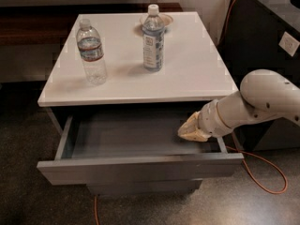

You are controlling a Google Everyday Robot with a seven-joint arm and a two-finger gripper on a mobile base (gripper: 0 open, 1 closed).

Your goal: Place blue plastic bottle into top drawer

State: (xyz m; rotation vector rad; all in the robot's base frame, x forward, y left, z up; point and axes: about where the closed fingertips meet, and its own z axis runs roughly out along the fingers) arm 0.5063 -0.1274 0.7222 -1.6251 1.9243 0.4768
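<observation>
The blue plastic bottle [153, 41] stands up on the white bench [197, 74], near the middle. A clear bottle [91, 53] stands well apart from it, on the left side. The top drawer [136, 165] is pulled out, and its grey inside shows. The end effector [193, 129] is down in the right side of the drawer, far from the blue bottle. It is mostly closed and still closing.

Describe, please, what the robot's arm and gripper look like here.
The arm is a thick, smooth, off-white tube with a bulbous rounded joint and darker ring seams near the wrist. The gripper, at the right end of the open top drawer, is a cream-tan colour. Small dark marks but no cables show on both.
</observation>
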